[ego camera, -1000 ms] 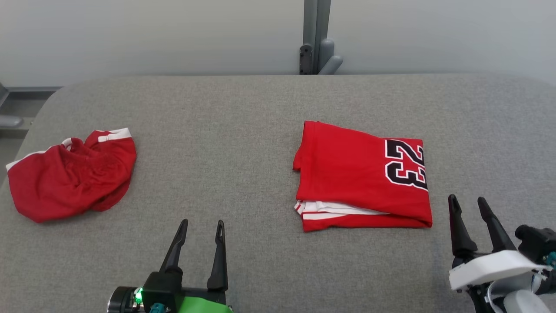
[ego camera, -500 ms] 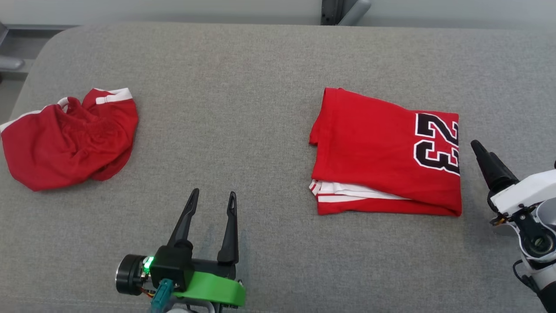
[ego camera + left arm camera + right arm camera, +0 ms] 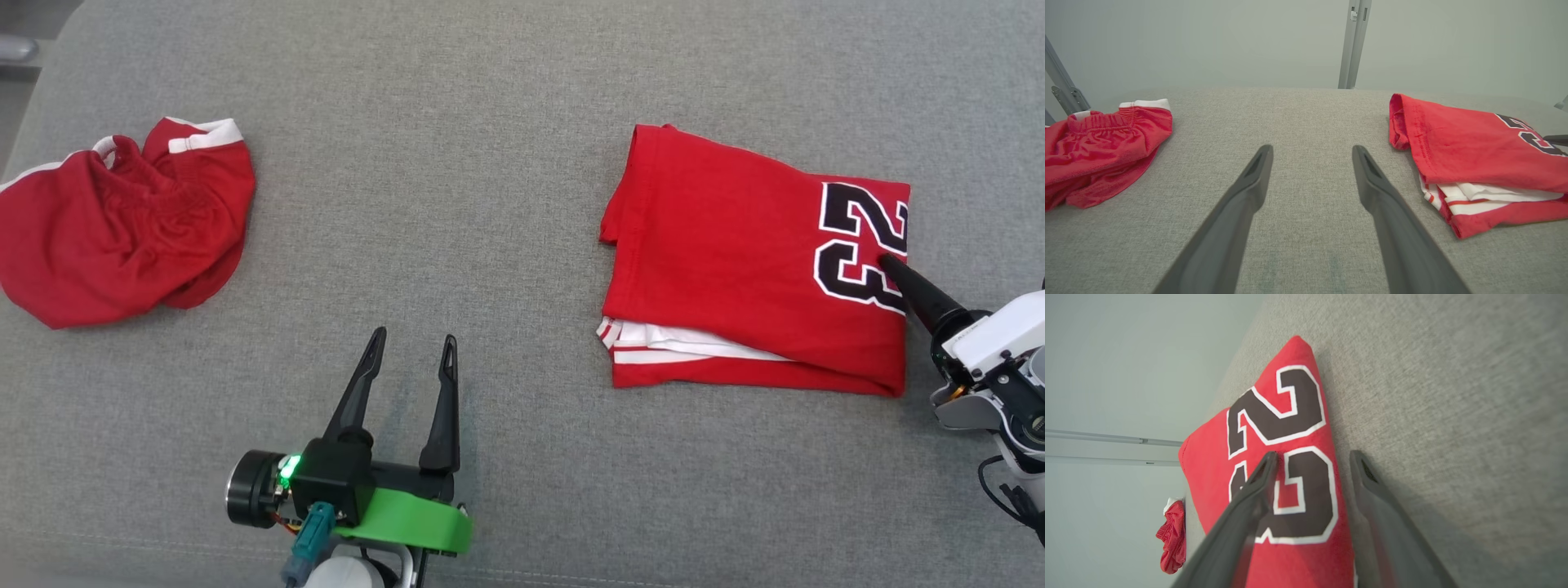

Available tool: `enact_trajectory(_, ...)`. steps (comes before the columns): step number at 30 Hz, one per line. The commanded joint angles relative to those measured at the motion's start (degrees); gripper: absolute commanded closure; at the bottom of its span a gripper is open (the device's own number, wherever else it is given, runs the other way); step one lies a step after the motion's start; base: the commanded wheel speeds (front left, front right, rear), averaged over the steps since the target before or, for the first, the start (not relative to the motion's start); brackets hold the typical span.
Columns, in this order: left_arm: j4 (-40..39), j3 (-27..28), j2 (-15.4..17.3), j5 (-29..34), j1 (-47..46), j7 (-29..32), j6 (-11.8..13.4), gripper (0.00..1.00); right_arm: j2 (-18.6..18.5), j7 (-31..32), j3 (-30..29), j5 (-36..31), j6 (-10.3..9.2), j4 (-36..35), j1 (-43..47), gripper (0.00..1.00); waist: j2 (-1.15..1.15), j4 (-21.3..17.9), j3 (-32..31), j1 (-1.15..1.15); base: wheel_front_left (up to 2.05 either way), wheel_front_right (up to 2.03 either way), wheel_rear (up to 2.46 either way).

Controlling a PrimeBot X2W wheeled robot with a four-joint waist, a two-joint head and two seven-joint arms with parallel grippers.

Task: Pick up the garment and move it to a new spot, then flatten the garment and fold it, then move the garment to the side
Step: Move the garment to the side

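Observation:
The garment (image 3: pixel 735 261) is a red jersey with a black "23", folded into a rectangle on the right of the grey table (image 3: pixel 490 163). White striped layers show at its near edge. My right gripper (image 3: pixel 890 265) is turned on its side at the jersey's right edge. In the right wrist view the right gripper (image 3: pixel 1313 455) is open, one finger over the garment's (image 3: pixel 1274 408) numeral and the other over bare table just beside the edge. My left gripper (image 3: pixel 414 335) hovers open and empty over the table, left of the garment (image 3: pixel 1474 151); the left gripper's (image 3: pixel 1311 148) fingers point at the far edge.
Crumpled red shorts (image 3: pixel 122 220) with white trim lie at the table's far left, also seen as red shorts (image 3: pixel 1098 143) and red shorts (image 3: pixel 1173 535). A grey post (image 3: pixel 1353 45) stands behind the table. Bare grey cloth lies between the two red pieces.
The head camera has tilted down, shifting the whole picture. My right gripper has rolled onto its side and moved up to the jersey's right edge, its jaws slightly narrower. The left gripper has shifted a little and come lower.

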Motion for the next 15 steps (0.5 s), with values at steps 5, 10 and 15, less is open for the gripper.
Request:
enact_trajectory(5, 0.3, -0.2, 0.1, 0.3, -1.8, -0.1, 0.0, 0.0, -0.1, 0.5, 0.8, 1.5, 0.0, -1.1, -0.9, 1.0, 0.0, -0.7, 0.8, 0.0, 0.0, 0.0, 0.0)
enact_trajectory(10, 0.4, 0.0, 0.1, 0.8, -2.4, -0.1, -0.3, 0.0, -1.0, -1.3, 1.6, 0.4, 0.0, -2.9, -1.4, 1.0, 0.0, -1.5, 1.2, 0.0, 0.0, 0.0, 0.0)
enact_trajectory(15, 0.4, 0.3, 0.1, 1.5, -2.6, -0.1, -0.7, 0.0, -1.6, -4.1, 2.1, -0.3, 0.0, -4.7, -1.3, 1.0, 0.0, -3.5, 1.5, 0.0, 0.0, 0.0, 0.0)
